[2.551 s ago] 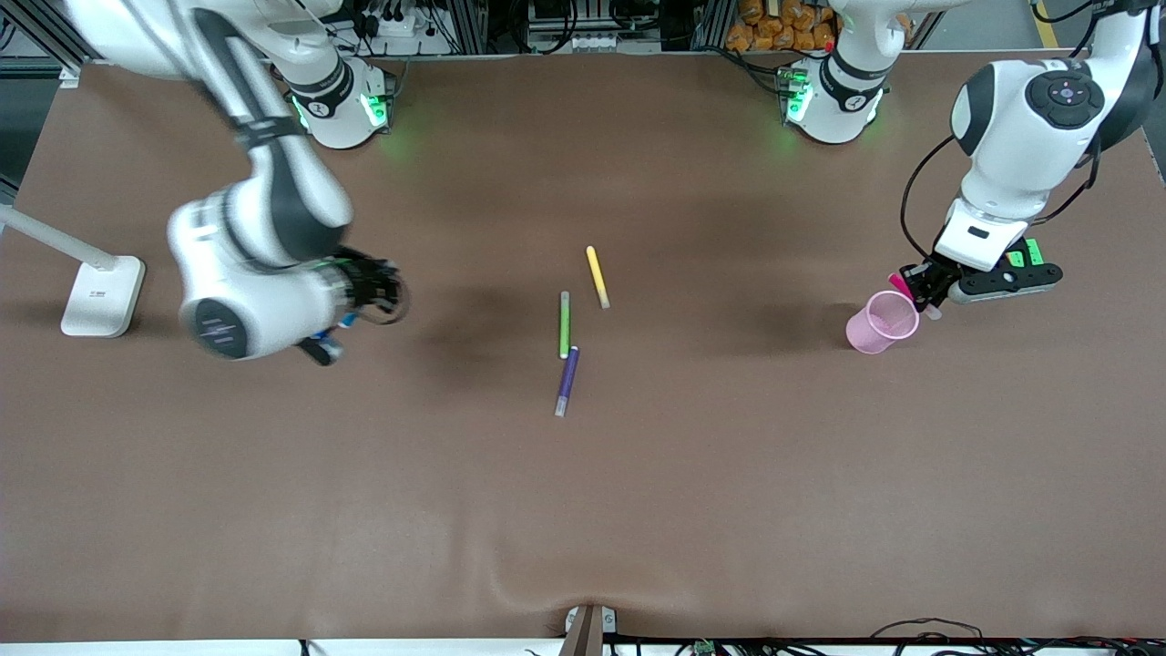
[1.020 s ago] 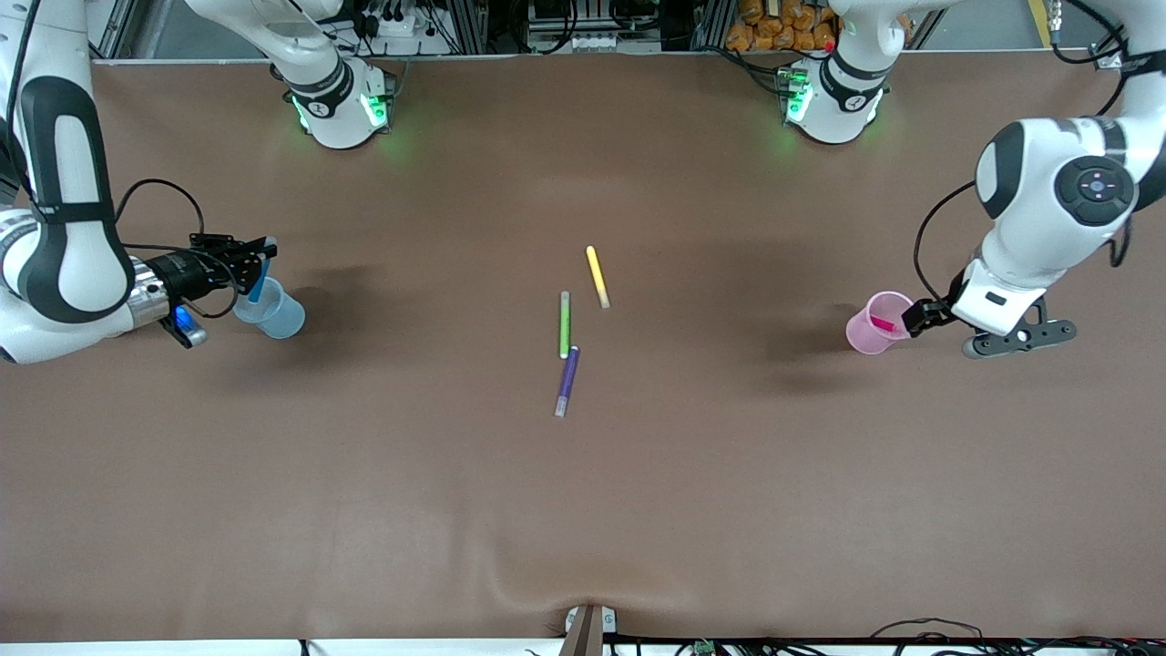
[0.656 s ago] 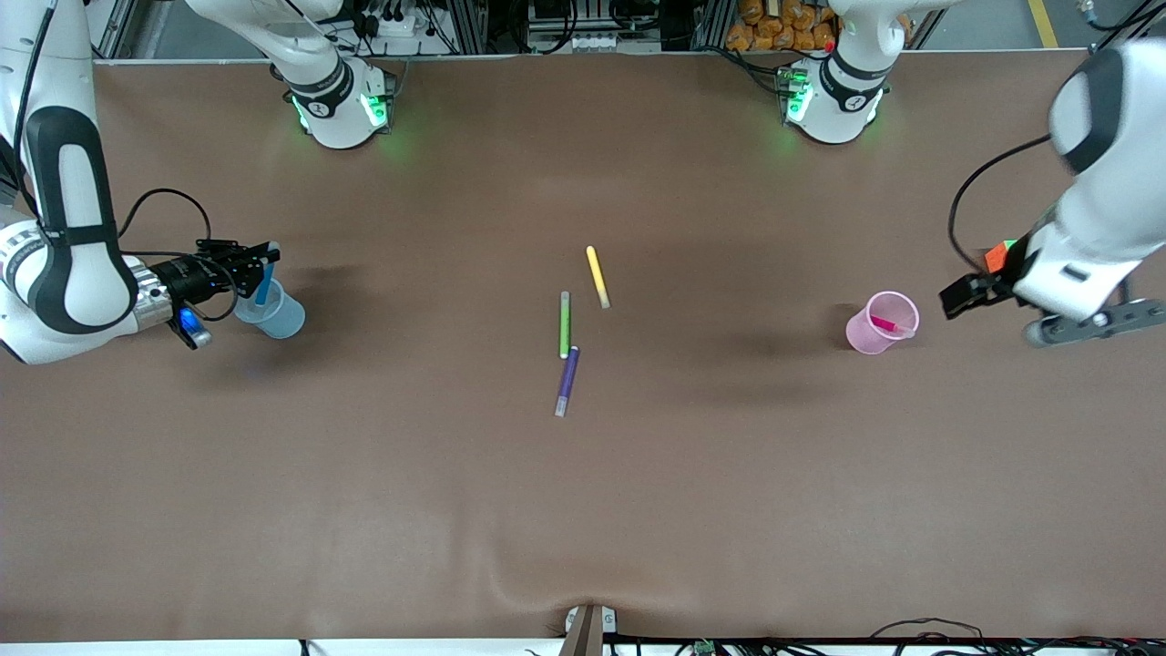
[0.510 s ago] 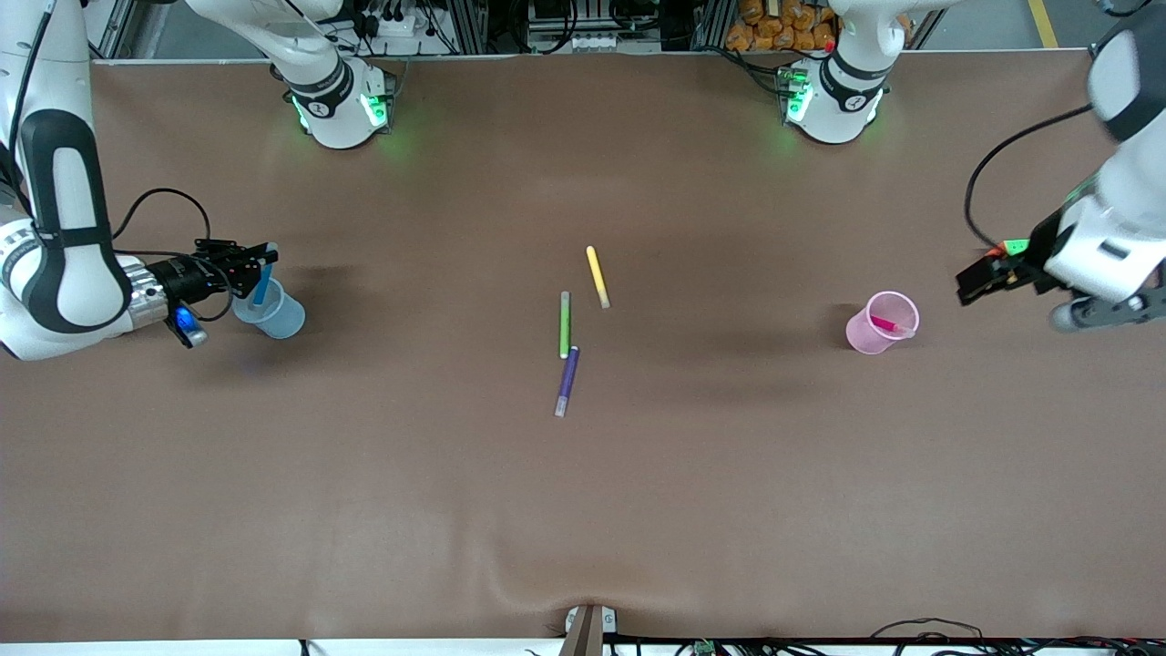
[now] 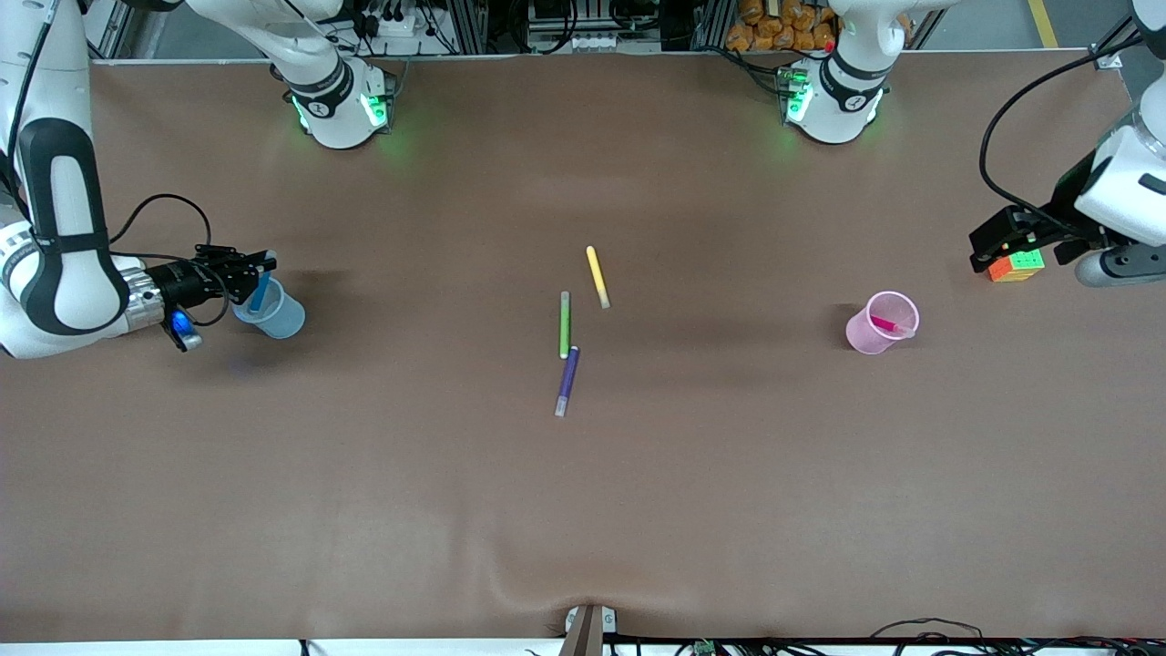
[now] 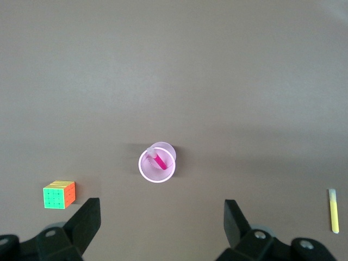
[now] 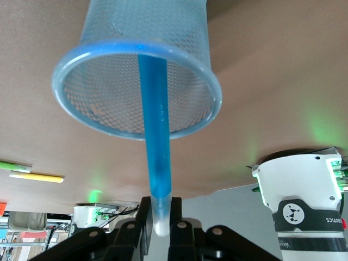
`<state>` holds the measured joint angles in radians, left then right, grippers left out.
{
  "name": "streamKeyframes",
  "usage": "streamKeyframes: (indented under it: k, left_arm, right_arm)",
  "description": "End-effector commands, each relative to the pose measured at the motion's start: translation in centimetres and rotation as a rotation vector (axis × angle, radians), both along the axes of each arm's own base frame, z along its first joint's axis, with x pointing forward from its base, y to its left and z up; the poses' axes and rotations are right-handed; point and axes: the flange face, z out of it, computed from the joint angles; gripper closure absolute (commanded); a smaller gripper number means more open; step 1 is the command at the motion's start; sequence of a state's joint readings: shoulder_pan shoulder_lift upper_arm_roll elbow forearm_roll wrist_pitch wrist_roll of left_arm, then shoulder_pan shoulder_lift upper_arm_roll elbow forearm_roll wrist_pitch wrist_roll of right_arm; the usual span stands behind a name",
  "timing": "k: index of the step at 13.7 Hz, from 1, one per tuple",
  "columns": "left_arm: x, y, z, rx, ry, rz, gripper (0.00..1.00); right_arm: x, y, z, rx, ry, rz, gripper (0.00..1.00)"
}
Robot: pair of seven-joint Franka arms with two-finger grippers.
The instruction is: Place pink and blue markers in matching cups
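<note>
Brown table, pink cup, blue cup, five markers, cube

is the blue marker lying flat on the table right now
No, the blue marker stands with its lower end inside the blue cup, its pale upper end between the right gripper jaws.

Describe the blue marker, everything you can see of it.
The blue marker is a slim, bright blue stick, plastic by its look, with a pale greyish end. That pale end sits between the fingers of the right pincer, which is shut on it. The rest slants down into the pale blue cup, a see-through cup standing at the right arm's end of the table. Its lower tip is inside the cup; whether it touches the bottom cannot be told.
</note>
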<state>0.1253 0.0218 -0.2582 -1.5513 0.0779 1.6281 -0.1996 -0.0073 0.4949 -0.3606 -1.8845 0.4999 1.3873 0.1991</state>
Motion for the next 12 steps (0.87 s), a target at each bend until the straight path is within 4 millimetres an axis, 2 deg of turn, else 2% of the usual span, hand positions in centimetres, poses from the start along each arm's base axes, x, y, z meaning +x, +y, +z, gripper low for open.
streamKeyframes:
  k: [1, 3, 5, 7, 8, 10, 11, 12]
  left_arm:
    - [-0.6, -0.2, 1.1, -0.009, 0.0, -0.01, 0.0]
    - [-0.6, -0.2, 2.2, -0.013, -0.018, -0.01, 0.0]
    - [-0.7, -0.6, 2.1, -0.011, -0.015, -0.015, 0.0]
    - [-0.7, -0.5, 2.1, -0.011, -0.013, -0.017, 0.0]
    - [-0.7, -0.5, 2.1, -0.011, -0.013, -0.014, 0.0]
    - [-0.7, -0.2, 2.2, -0.013, -0.014, -0.011, 0.0]
    - [-1.6, -0.3, 3.6, -0.008, -0.036, -0.026, 0.0]
    - [-2.2, -1.2, 3.9, -0.004, -0.038, -0.045, 0.0]
  right_arm:
    - [0.1, 0.1, 0.1, 0.025, -0.012, -0.019, 0.0]
    - [1.2, 0.9, 1.6, 0.031, -0.028, 0.01, 0.0]
    - [3.7, 2.6, 5.2, 0.043, -0.061, 0.085, 0.0]
    - [5.7, 3.2, 9.1, 0.047, -0.11, 0.141, 0.0]
    - [6.8, 4.5, 10.9, 0.04, -0.144, 0.177, 0.0]
    - [7.8, 7.7, 13.7, 0.018, -0.198, 0.271, 0.0]
    - [8.1, 9.3, 15.9, -0.019, -0.239, 0.353, 0.0]
    - [8.9, 10.5, 18.2, -0.053, -0.283, 0.41, 0.0]
